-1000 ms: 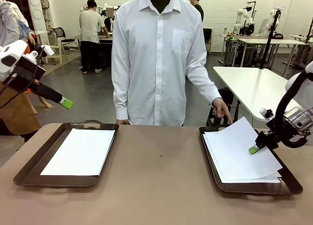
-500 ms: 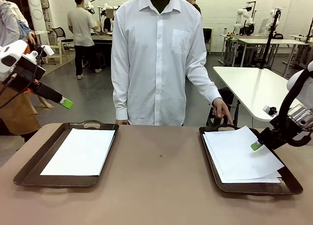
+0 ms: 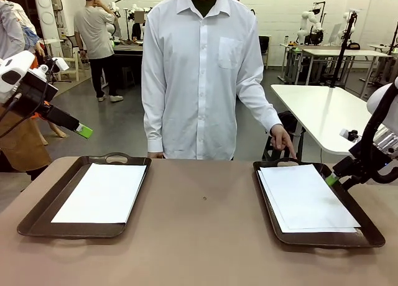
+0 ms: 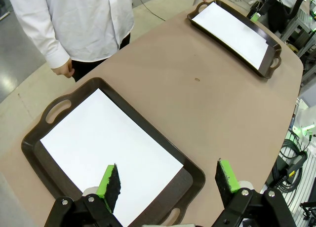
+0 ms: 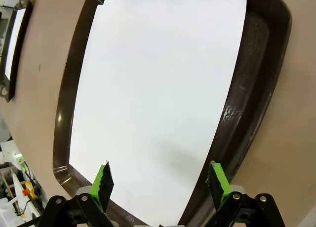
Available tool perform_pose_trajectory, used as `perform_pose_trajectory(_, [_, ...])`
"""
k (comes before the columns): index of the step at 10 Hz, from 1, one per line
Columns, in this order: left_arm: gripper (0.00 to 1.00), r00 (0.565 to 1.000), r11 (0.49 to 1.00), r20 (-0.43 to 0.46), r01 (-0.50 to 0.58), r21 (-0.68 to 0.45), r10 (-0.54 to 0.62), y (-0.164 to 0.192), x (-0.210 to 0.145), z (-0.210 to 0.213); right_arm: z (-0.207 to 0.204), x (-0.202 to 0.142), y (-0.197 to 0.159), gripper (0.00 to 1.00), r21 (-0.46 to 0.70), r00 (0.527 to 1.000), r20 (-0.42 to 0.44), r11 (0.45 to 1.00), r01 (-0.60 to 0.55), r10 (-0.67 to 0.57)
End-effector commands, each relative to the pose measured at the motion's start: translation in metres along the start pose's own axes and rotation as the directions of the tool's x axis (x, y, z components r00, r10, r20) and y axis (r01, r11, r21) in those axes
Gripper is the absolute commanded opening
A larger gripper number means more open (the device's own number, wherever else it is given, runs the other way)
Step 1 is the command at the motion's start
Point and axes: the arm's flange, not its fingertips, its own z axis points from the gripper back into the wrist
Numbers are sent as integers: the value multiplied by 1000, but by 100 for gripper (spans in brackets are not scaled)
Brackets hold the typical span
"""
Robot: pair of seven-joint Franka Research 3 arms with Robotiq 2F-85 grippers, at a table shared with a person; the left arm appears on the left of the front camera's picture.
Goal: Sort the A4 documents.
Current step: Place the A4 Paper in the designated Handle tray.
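Note:
Two dark brown trays hold the A4 documents. On the left tray (image 3: 36, 219) lies one white sheet (image 3: 102, 193), which the left wrist view has directly below as sheet (image 4: 103, 148). The right tray (image 3: 324, 240) carries a flat stack of sheets (image 3: 308, 200), seen from above as stack (image 5: 158, 89). My left gripper (image 3: 84, 132) hangs raised over the table's left end, open and holding nothing (image 4: 168, 177). At the right tray's outer rim my right gripper (image 3: 332, 179) stands open with nothing in it, just above the stack's near edge (image 5: 160, 180).
A person in a white shirt stands at the far side, one hand (image 3: 283, 143) pointing down at the right tray's far handle. Brown tabletop (image 3: 202, 224) lies bare between the trays. A white table (image 3: 323, 109) stands behind on the right.
My right gripper has opened and let go of the top sheet, which dropped flat onto the right stack. That gripper drew back to the right. The left arm has not moved.

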Motion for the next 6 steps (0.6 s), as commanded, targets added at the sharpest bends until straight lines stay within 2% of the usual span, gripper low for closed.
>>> perform_pose_trajectory(1, [100, 1000, 1000, -4, 8, -1, -8, 1, -1, 0, 0, -6, 6, 100, -32, 1000, -2, 999, 17, -17])
perform_pose_trajectory(6, [100, 1000, 1000, -4, 8, -1, -8, 1, -1, 0, 4, 1, 2, 100, -5, 1000, 7, 1000, -1, 1])
